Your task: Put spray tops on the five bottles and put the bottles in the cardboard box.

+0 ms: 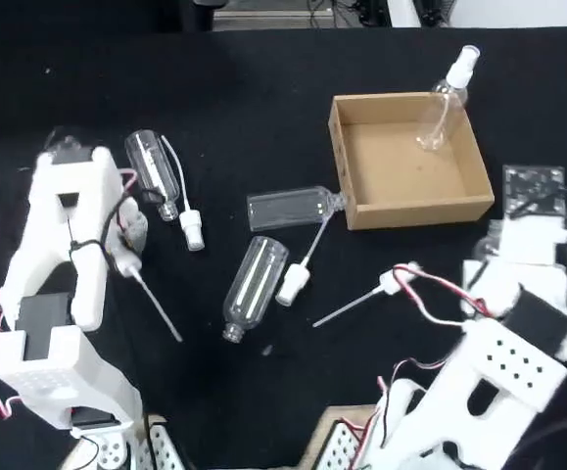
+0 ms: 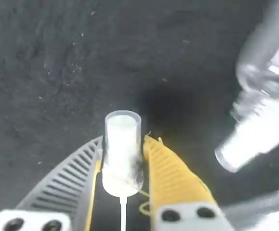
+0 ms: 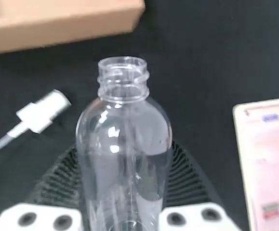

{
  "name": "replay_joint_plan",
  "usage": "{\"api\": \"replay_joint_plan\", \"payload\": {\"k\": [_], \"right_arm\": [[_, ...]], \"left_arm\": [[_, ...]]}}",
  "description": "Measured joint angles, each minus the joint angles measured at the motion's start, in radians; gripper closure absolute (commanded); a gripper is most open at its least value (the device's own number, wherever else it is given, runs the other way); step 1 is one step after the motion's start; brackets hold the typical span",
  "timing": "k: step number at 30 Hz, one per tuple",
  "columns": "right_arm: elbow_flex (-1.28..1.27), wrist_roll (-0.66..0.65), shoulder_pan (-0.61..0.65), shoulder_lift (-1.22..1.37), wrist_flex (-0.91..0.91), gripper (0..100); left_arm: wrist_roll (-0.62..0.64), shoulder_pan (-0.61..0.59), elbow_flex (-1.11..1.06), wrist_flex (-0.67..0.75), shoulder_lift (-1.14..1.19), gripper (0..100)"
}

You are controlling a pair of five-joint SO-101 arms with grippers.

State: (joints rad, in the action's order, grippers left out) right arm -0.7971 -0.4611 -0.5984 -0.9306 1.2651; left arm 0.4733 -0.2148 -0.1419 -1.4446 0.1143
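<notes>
My left end effector (image 2: 123, 144) is clenched on a spray top (image 2: 122, 139), gripped at its white collar. In the high view it sits at the left centre of the frame, its thin dip tube (image 1: 156, 311) slanting down and to the right. My right end effector (image 3: 125, 154) grasps an open bottle (image 3: 125, 125) at the lower right, just below the cardboard box (image 1: 347, 166). The main risk, I judge, is the long, flexible tube missing the narrow neck and bending against the rim. The smooth bottle could also twist in my grip when the top presses on. The bottle is clear plastic with rounded shoulders and a threaded, uncapped mouth. The top is white under a translucent cap. One capped bottle (image 1: 445, 98) leans in the box at the upper right, and three uncapped bottles lie on the black tabletop (image 1: 263, 78).
</notes>
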Motion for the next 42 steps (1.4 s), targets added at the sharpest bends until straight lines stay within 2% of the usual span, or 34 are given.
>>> {"api": "replay_joint_plan", "payload": {"k": [3,6,9,15,19,23,26,30,42], "right_arm": [[0.017,0.091,0.103,-0.031,0.02,98.8],[0.043,0.183,0.244,-0.118,0.055,98.8],[0.043,0.298,0.431,-0.199,0.038,98.8],[-0.117,0.517,0.767,-0.318,-0.206,98.8],[-0.275,0.555,0.902,-0.388,-0.411,98.8],[-0.428,0.562,0.924,-0.477,-0.623,98.8],[-0.511,0.562,0.928,-0.542,-0.712,98.8],[-0.554,0.562,0.928,-0.594,-0.735,98.8],[-0.569,0.562,0.928,-0.623,-0.738,98.8]], "left_arm": [[-0.04,0.002,0.14,-0.1,-0.095,97],[-0.046,0.023,0.27,-0.114,-0.219,97],[-0.048,0.101,0.379,-0.114,-0.325,97],[-0.048,0.33,0.565,-0.115,-0.4,97],[-0.048,0.41,0.666,-0.043,-0.414,97],[-0.048,0.482,0.758,0.028,-0.42,97],[-0.048,0.557,0.818,0.034,-0.42,97],[-0.052,0.637,0.842,0.097,-0.42,97],[-0.21,0.747,0.824,0.37,-0.422,97]]}}
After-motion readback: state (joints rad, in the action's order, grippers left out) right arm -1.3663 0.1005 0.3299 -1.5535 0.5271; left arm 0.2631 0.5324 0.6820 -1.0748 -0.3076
